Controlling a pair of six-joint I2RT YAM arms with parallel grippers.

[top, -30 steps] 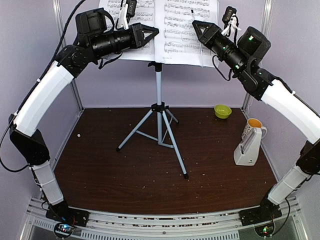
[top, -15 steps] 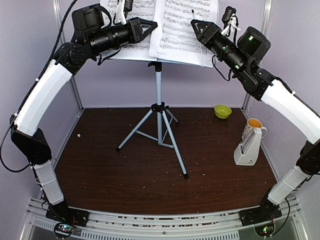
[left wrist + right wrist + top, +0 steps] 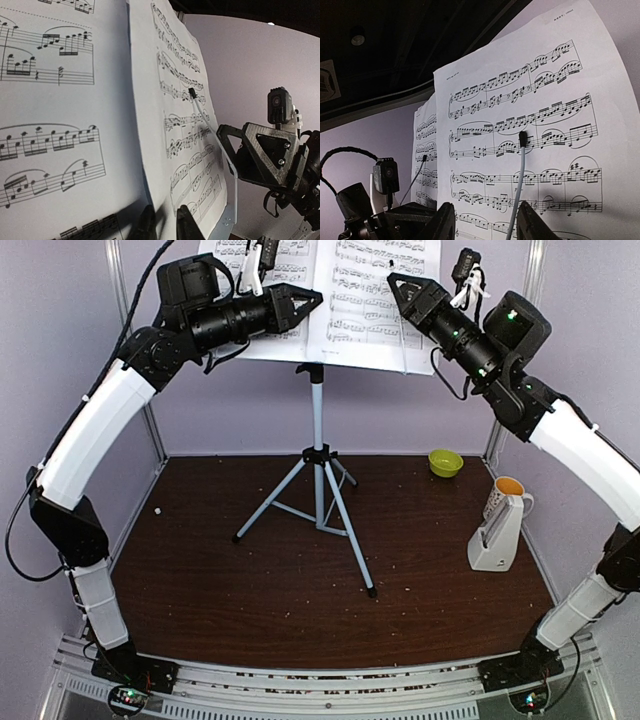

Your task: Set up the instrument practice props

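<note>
I'm settling two sheet-music pages [image 3: 370, 290] on the music stand [image 3: 317, 410] up top, L gripper [image 3: 166, 226] barely parted at a page's bottom edge, R gripper [image 3: 487, 222] partly open; next I'm needing clean retreats w/o snagging, then the metronome [image 3: 497, 535], sitting table-right.

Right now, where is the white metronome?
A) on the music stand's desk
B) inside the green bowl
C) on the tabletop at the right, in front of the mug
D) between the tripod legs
C: the metronome stands on the tabletop at right, just in front of the mug.
</note>
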